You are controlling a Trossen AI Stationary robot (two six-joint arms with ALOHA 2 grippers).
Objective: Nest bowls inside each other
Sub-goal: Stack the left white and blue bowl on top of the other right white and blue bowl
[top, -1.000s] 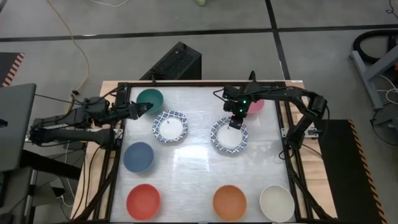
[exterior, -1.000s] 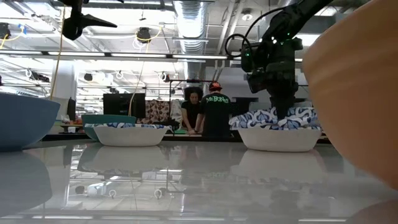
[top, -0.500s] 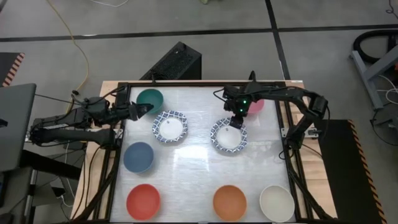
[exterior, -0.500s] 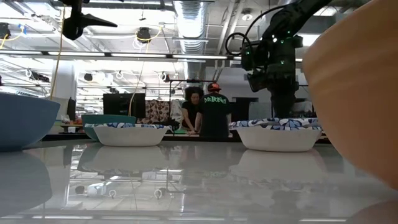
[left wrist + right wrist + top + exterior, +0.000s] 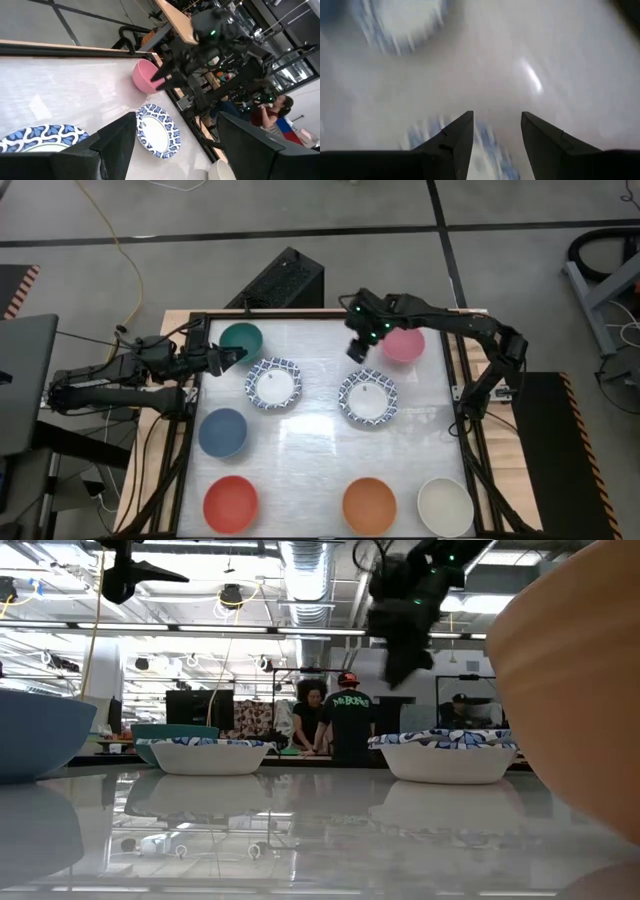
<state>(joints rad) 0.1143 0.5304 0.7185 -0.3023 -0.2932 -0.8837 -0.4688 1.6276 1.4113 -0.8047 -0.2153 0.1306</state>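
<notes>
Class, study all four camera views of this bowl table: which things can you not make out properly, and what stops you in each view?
- Right wrist view: patterned bowls smeared by motion blur.
- Low view: orange bowl cut off by the edge; red and cream bowls unseen.
- Left wrist view: left gripper fingers cover the near patterned bowl.

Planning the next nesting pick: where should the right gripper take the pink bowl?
Probably on the rim of the pink bowl, pinched from above on its near-left edge beside the right gripper. The bowl sits upright and open, so only its thin wall offers a pinch, one finger inside and one outside.
</notes>
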